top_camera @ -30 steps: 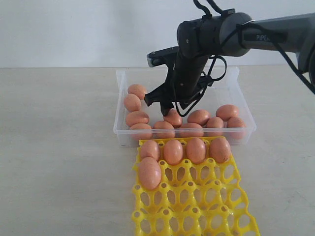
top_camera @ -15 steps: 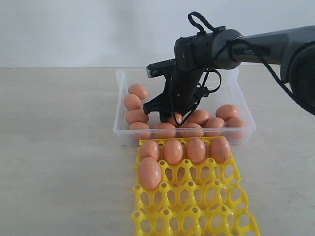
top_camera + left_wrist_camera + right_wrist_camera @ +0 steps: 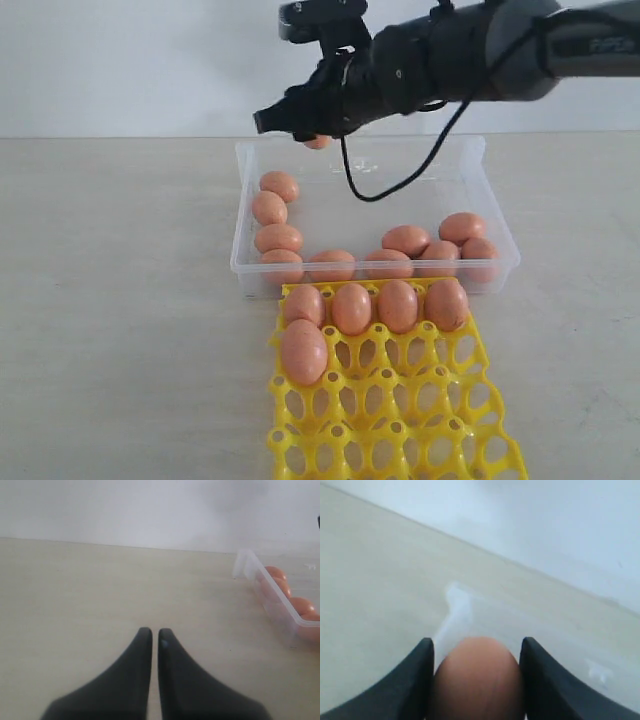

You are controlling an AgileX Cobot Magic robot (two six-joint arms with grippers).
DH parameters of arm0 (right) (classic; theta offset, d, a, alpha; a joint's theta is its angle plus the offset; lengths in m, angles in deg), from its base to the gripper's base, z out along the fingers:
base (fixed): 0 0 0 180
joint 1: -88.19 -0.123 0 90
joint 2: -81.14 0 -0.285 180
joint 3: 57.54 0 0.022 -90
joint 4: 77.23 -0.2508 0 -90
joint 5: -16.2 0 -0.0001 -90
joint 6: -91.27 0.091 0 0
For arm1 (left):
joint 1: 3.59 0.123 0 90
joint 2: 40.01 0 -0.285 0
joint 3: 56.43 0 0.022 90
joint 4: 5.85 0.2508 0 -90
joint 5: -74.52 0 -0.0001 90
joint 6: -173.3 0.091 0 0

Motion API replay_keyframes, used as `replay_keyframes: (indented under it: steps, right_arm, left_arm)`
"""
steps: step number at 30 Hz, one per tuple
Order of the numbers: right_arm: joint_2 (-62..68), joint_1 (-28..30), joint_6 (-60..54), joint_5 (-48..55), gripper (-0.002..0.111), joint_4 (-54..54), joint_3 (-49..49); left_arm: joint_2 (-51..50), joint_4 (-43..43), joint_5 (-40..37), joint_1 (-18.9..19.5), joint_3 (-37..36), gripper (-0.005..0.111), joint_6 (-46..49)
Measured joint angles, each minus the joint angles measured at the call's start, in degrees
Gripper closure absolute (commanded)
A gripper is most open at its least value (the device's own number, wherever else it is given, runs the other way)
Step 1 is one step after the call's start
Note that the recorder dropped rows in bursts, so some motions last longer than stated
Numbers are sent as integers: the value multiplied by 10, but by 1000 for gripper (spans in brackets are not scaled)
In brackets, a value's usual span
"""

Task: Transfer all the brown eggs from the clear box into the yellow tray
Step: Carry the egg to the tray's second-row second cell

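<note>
My right gripper (image 3: 312, 137) is shut on a brown egg (image 3: 479, 677), held high above the back left corner of the clear box (image 3: 470, 160); only the egg's underside (image 3: 318, 142) peeks out below the fingers. Several brown eggs (image 3: 405, 239) lie along the box's left and front walls. The yellow tray (image 3: 400, 420) sits just in front of the box, with a full back row of eggs (image 3: 375, 306) and one more egg (image 3: 303, 351) in the second row's left cup. My left gripper (image 3: 151, 632) is shut and empty, high over bare table to the left of the box (image 3: 280, 602).
The beige table (image 3: 120, 300) spreads wide on the left and right of box and tray. A pale wall (image 3: 130, 60) stands behind. The right arm (image 3: 480, 50) reaches in from the upper right across the box.
The right gripper closed on an egg in the box's middle and lifted it up and back to the left, well above the box rim. The left gripper has not visibly moved.
</note>
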Motion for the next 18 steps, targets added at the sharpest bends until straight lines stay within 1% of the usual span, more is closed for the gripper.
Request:
replay_keyframes:
  steps: [2,3,4,5,7,8,10,12,13,14,15,17,18]
  right_arm:
    - [-38,-24,-19,-126,109,10,-87]
    - [-62,-47,-68,-245,109,-21,-176]
    - [-71,-59,-111,-293,109,-64,-222]
    - [-78,-76,-220,-389,109,-196,-302]
    - [-78,-79,-309,-492,109,-320,-356]
    - [-78,-77,-334,-555,109,-382,-376]
    - [-80,-64,-346,-660,109,-458,-395]
    - [-102,-47,-324,-724,109,-486,-397]
    - [-115,-47,-307,-735,109,-473,-397]
    - [-145,-57,-278,-739,109,-429,-397]
    - [-159,-68,-268,-728,109,-409,-397]
    - [-206,-118,-254,-680,109,-345,-411]
    - [-221,-160,-249,-662,109,-333,-433]
  left_arm:
    - [0,0,0,0,0,102,0]
    - [0,0,0,0,0,102,0]
    - [0,0,0,0,0,102,0]
    - [0,0,0,0,0,102,0]
    - [0,0,0,0,0,102,0]
    - [0,0,0,0,0,102,0]
    - [0,0,0,0,0,102,0]
    - [0,0,0,0,0,102,0]
    - [0,0,0,0,0,102,0]
    - [0,0,0,0,0,102,0]
    - [0,0,0,0,0,102,0]
    - [0,0,0,0,0,102,0]
    - [0,0,0,0,0,102,0]
